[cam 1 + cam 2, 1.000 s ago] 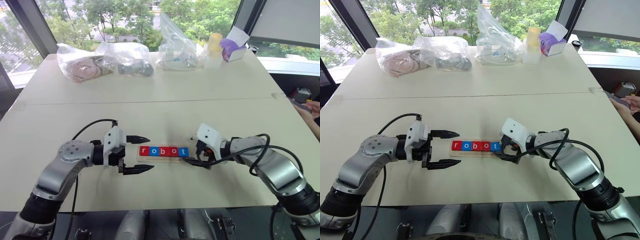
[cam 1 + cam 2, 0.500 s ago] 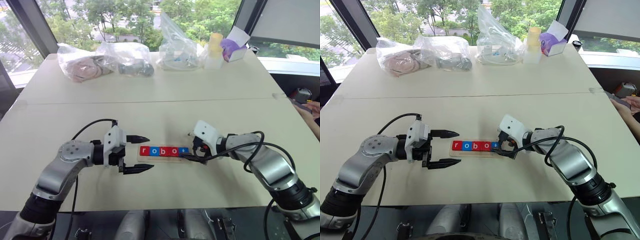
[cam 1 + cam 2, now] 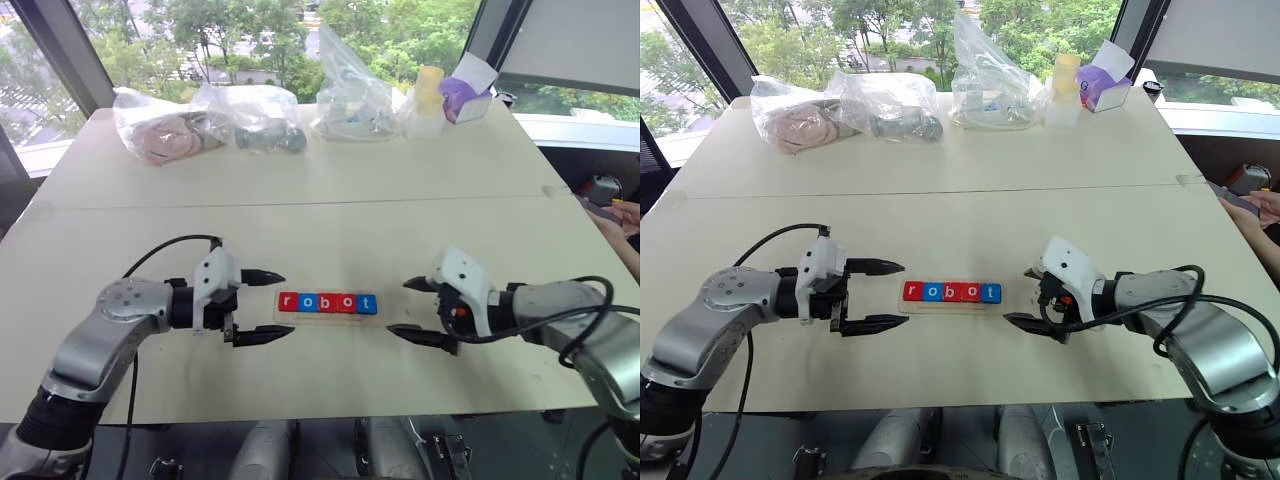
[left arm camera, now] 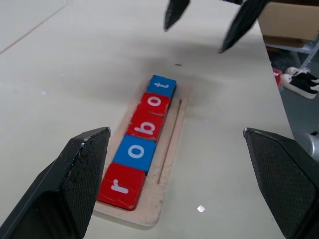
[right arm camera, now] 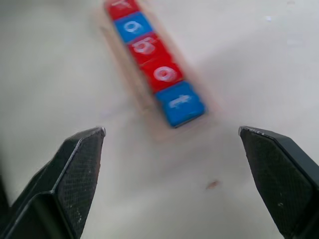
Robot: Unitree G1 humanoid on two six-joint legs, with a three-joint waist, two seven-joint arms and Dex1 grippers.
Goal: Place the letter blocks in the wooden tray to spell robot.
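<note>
Five letter blocks lie in a row in the wooden tray at the table's middle front, reading r, o, b, o, t in red, blue, red, red, blue. My left gripper is open at the tray's left end, its fingertips level with the red r block. My right gripper is open a short way to the right of the blue t block, touching nothing. In the left wrist view my right gripper's fingers show beyond the t block.
Several clear plastic bags lie along the table's far edge, with a yellow-capped bottle and a purple box at the far right. A person's hand holding a device shows past the right edge.
My right gripper has drawn back to the right, away from the t block, and its fingers have stayed wide open. My left gripper has shifted slightly left. The blocks have stayed in the tray.
</note>
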